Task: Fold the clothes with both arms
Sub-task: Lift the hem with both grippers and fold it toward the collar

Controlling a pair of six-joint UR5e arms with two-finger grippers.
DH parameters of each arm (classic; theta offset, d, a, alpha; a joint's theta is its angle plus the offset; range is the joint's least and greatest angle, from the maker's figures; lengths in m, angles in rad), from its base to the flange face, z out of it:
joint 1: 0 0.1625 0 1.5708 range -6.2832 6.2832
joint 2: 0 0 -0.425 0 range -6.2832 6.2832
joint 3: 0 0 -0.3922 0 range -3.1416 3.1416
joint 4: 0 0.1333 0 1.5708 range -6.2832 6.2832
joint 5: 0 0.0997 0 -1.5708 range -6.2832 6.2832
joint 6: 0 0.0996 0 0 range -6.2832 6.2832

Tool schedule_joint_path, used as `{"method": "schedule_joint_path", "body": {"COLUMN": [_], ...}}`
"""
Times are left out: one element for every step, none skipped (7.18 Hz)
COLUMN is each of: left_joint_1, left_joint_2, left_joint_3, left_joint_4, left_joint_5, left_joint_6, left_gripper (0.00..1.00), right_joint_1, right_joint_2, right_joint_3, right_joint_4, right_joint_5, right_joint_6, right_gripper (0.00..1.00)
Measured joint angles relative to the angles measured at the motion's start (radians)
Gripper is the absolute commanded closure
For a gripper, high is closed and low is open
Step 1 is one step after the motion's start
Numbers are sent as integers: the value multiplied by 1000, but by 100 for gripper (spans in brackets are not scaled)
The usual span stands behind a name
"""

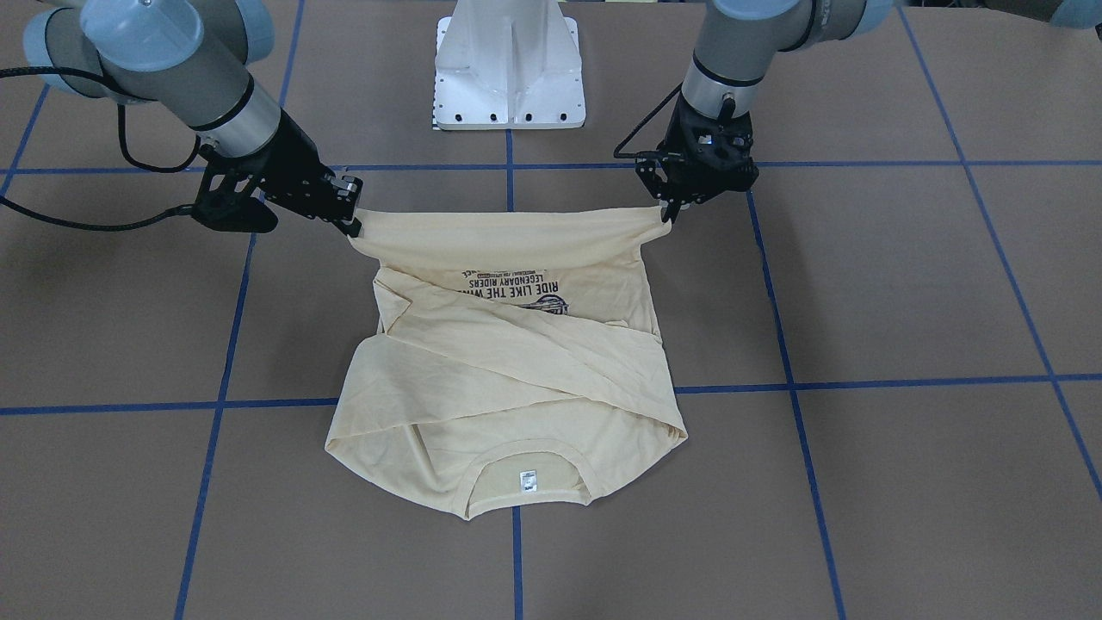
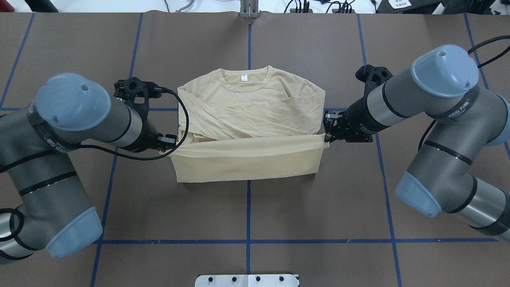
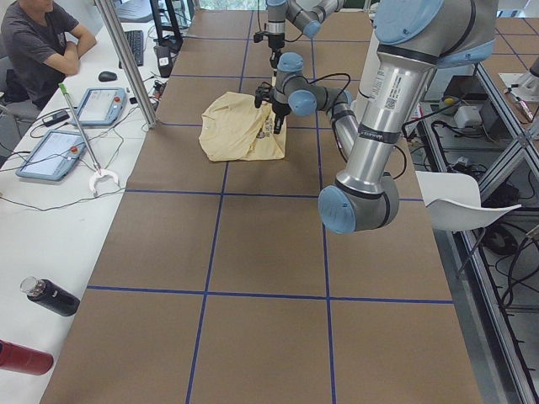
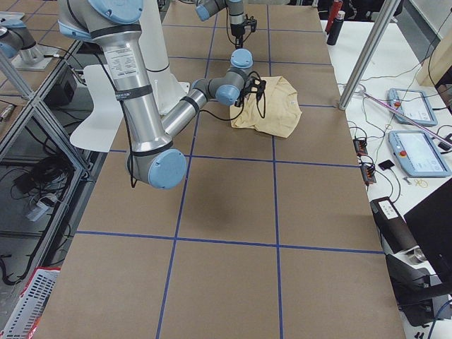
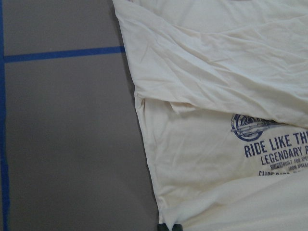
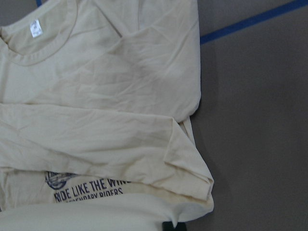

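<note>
Two-handed, holding the cream long-sleeved T-shirt (image 2: pixel 247 115) by its hem over the middle of the brown bench (image 2: pixel 247 223). Pinching one hem corner with the left gripper (image 2: pixel 169 146) and the other with the right gripper (image 2: pixel 327 138), with the fingers (image 1: pixel 665 207) of each narrow and clamped on the cloth. Stretching the hem taut between them, raised and doubled back over the lower body, partly covering the navy print (image 1: pixel 510 288). Leaving the rest lying flat, front up, with both sleeves (image 1: pixel 525 344) crossed over the chest and the collar with its white neck label (image 2: pixel 243 78) pointing away from the white pedestal base (image 1: pixel 510 77), straddling a blue tape line (image 2: pixel 248 207)
</note>
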Motion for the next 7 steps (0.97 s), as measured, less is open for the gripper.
{"method": "schedule_joint_path", "body": {"left_joint_1": [-29,-65,-107,-144,-166,-175,-178], "left_joint_2": [-28,-47,-57,-60,-66,-84,-111], "left_joint_3": [29,41,46,48,59,88,129], "left_joint_4": [1,3,3,4,2,-2,-11], "left_joint_5": [-1,-3,-9,-18,-22,-23,-23], "left_joint_6": [8,18,36,51,55,53,49], "left_gripper": [100,100,100,100,100,100,100], "right_joint_1": [34,60,78,92,105,123,142], "right_joint_2": [26,44,60,85,112,137,160], "right_joint_3": [-24,-44,-62,-87,-117,-150,-189], "right_joint_4": [0,0,1,1,1,1,2], "right_joint_5": [-1,-2,-3,-5,-6,-7,-10], "right_joint_6": [-1,-3,-7,-8,-9,-17,-41], "right_gripper": [100,100,100,100,100,100,100]}}
